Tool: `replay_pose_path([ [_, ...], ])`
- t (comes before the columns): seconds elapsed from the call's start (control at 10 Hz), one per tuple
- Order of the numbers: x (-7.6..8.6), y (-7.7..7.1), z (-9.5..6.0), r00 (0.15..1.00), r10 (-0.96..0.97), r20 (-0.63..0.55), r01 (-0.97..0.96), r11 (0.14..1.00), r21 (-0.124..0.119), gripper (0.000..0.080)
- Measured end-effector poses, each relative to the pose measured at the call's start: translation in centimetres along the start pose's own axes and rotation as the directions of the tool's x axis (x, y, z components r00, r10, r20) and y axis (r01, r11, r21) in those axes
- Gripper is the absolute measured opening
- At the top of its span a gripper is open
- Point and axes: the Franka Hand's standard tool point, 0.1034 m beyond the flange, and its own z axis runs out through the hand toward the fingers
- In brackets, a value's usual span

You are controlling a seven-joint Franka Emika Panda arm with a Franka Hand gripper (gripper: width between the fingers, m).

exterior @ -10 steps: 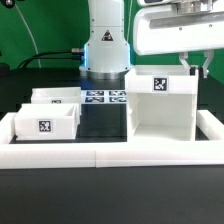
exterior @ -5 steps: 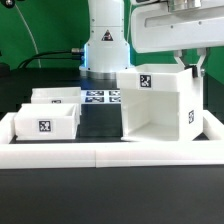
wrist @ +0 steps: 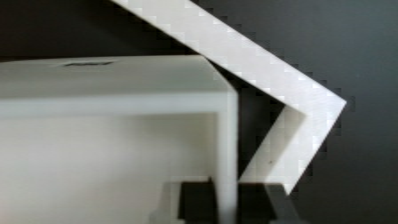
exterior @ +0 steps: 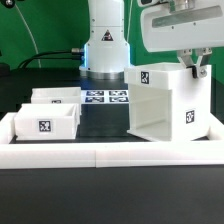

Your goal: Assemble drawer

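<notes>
At the exterior view's left, the front tray [exterior: 45, 122] and the rear tray [exterior: 57, 96] sit close together on the black table [exterior: 105, 125], inside the low white wall [exterior: 110, 153]. The marker board [exterior: 105, 97] lies mid-table. At the right stands the tall case [exterior: 160, 105], turned corner-on. The gripper [exterior: 191, 68] has its jaws closed narrowly on the top edge of the case's side wall.

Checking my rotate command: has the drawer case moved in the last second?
Yes. Against the marker board, the drawer case turned, open front swinging toward the exterior view's left, exposing a tagged side.
</notes>
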Motion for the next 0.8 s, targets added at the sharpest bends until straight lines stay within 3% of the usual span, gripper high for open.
replay_pose_path([
  [0.4, -0.05, 0.02, 0.03, 0.976, 0.218, 0.022, -0.218, 0.976, 0.007, 0.0038],
  [0.6, 0.57, 0.28, 0.14, 0.924, 0.381, 0.045, -0.382, 0.924, 0.011, 0.0038],
  [0.8, 0.13, 0.15, 0.25, 0.905, 0.422, 0.047, -0.423, 0.906, 0.007, 0.0038],
])
